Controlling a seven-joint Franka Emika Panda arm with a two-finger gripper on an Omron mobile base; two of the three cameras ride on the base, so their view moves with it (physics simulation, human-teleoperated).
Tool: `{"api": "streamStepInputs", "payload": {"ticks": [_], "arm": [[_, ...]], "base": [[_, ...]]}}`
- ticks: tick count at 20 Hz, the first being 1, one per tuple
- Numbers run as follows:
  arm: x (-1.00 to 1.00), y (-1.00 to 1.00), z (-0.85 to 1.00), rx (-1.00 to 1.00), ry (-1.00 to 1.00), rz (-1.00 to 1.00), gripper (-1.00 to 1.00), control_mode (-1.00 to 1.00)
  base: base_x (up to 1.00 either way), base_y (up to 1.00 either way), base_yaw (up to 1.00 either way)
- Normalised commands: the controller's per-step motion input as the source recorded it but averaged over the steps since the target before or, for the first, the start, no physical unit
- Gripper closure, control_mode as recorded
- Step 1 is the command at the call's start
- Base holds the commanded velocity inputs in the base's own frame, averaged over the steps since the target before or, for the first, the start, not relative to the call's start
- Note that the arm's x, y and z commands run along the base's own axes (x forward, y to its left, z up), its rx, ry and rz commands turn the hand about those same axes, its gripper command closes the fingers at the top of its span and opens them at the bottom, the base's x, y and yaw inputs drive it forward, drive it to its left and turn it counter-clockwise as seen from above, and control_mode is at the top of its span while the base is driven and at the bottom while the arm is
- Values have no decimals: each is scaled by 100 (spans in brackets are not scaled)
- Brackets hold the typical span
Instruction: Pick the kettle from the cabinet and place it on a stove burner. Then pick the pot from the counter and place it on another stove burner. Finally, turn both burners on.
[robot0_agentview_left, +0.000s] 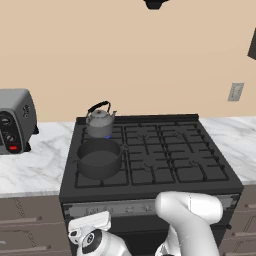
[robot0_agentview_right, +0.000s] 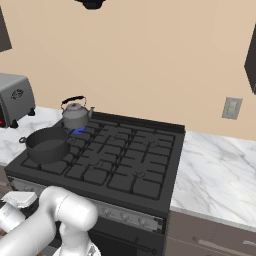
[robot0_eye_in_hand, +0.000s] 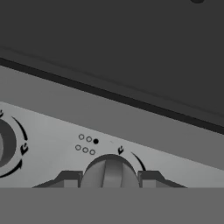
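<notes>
Two fingertips (robot0_eye_in_hand: 70, 178) flank one stove knob (robot0_eye_in_hand: 111, 171), dead centre between our jaws, its ridge running twelve to six; we judge them clenched on it.

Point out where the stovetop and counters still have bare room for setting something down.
Crowded: the stove's left column, kettle behind pot. Free: the middle and right burners, the marble counter right of the stove, and the counter strip between toaster oven and stove.
</notes>
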Motion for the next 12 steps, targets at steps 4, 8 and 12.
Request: {"api": "streamStepInputs", "payload": {"ticks": [4, 8, 12], "arm": [[0, 0, 0, -20, 3, 0, 100, -100], [0, 0, 0, -21, 2, -1, 100, -100], [0, 0, 0, -22, 1, -1, 100, -100]], "base": [[0, 0, 0], [0, 0, 0], [0, 0, 0]]}}
